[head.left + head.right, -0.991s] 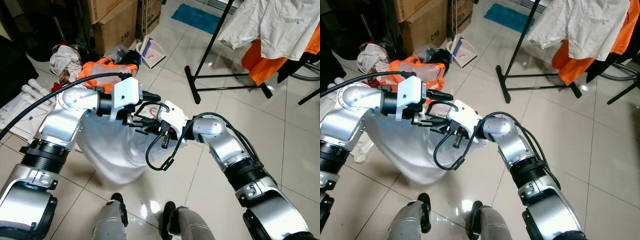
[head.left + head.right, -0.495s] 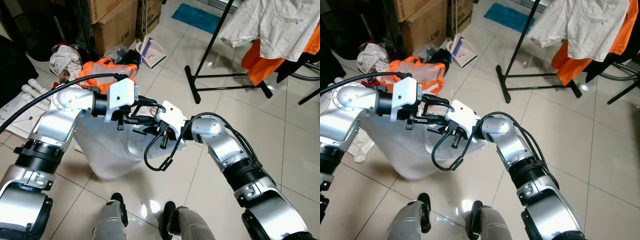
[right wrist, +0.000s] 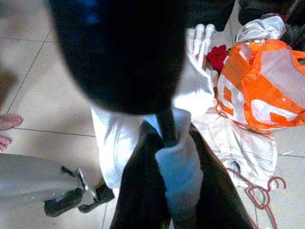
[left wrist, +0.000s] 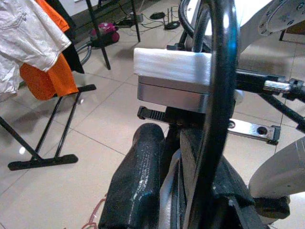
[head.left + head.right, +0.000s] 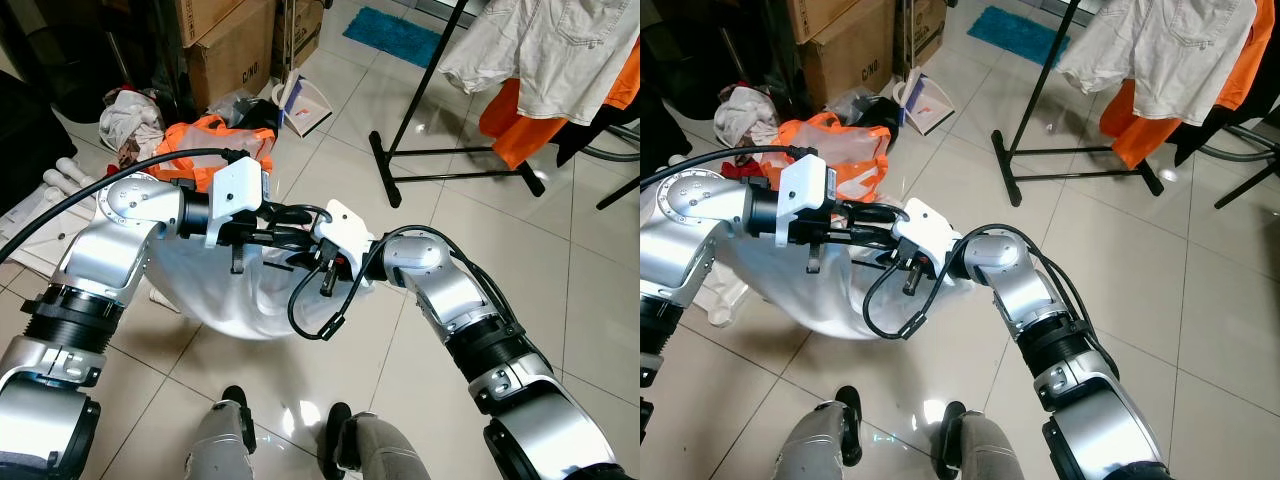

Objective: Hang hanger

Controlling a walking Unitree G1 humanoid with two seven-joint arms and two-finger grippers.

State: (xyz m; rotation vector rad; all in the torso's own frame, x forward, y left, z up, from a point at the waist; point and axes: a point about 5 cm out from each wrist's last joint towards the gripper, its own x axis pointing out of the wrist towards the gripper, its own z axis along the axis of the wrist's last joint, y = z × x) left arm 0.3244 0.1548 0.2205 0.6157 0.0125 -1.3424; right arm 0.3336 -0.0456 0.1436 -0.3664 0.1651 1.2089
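Observation:
A white garment hangs on a black hanger between my two grippers, low in front of me. My left gripper reaches in from the left and is shut on the hanger's top. My right gripper comes in from the right just below it, shut on the garment's bunched neck with the hanger wire running through. The black clothes rack stands at the upper right, with white denim shorts and an orange garment hanging from it. The hanger's shoulders are hidden inside the cloth.
The rack's black foot bar lies across the tiles ahead. An orange bag, heaped clothes and cardboard boxes crowd the left. A red hanger lies on the floor. My feet stand below the garment.
My left gripper has barely moved and the garment has spread wider, its hem risen off the floor. The right gripper has stayed almost where it was.

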